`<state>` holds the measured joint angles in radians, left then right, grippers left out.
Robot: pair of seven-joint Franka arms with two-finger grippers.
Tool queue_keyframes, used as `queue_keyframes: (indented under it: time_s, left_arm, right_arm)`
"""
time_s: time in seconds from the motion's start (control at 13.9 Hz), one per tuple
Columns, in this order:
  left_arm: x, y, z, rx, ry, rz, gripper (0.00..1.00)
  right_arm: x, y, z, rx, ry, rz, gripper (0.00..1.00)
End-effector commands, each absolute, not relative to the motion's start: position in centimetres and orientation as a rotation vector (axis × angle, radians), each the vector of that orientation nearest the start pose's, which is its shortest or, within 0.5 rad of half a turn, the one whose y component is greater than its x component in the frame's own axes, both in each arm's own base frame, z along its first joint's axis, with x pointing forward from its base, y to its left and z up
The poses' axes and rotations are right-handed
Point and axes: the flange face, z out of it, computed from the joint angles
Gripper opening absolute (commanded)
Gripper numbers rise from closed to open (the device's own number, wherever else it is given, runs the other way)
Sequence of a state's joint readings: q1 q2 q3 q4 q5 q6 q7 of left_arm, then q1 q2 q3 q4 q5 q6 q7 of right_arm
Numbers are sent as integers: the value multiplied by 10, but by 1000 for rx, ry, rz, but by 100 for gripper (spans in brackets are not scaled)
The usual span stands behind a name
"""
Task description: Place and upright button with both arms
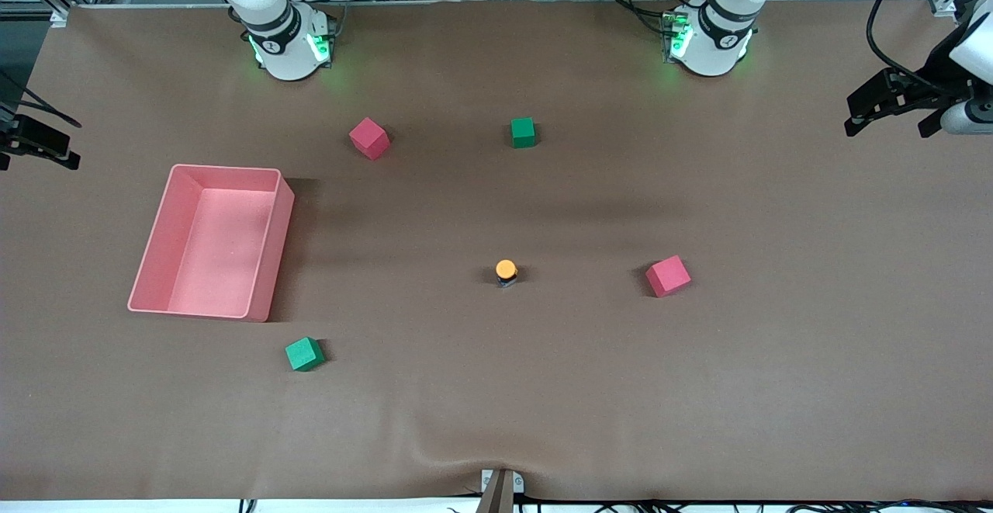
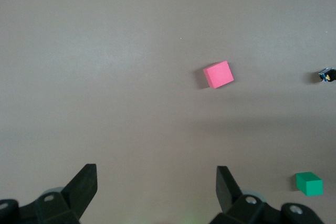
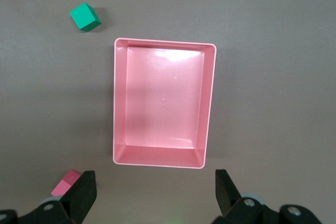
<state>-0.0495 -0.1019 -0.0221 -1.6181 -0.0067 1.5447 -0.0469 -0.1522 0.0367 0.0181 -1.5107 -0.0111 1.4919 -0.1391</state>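
Observation:
The button [image 1: 506, 271] stands near the middle of the table with its round orange cap up and its dark body below. It shows at the rim of the left wrist view as a small dark piece [image 2: 326, 76]. My left gripper [image 1: 888, 126] hangs open over the left arm's end of the table, far from the button; its fingers [image 2: 84, 182] are spread with nothing between them. My right gripper [image 1: 39, 152] hangs open over the right arm's end, beside the pink bin, with empty fingers [image 3: 84, 187]. The button is out of the right wrist view.
A pink bin [image 1: 268, 253] [image 3: 210, 103] lies toward the right arm's end. A red cube [image 1: 668, 275] [image 2: 218, 74] sits well away from the button, toward the left arm's end. Another red cube [image 1: 368, 137] and a green cube [image 1: 523, 132] lie nearer the bases. A second green cube [image 1: 303, 354] lies nearer the camera than the bin.

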Motion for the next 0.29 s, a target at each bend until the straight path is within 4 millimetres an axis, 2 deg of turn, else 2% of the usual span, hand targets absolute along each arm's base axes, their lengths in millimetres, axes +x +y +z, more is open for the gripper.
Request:
queue_keyframes:
  time_s: [0.0, 0.22]
  left_arm:
    - [514, -37, 662, -3166, 48, -54, 100]
    - [514, -37, 661, -3165, 48, -52, 100]
  right_arm:
    - [552, -74, 630, -3142, 1, 93, 100]
    - [551, -71, 628, -3139, -6, 116, 100]
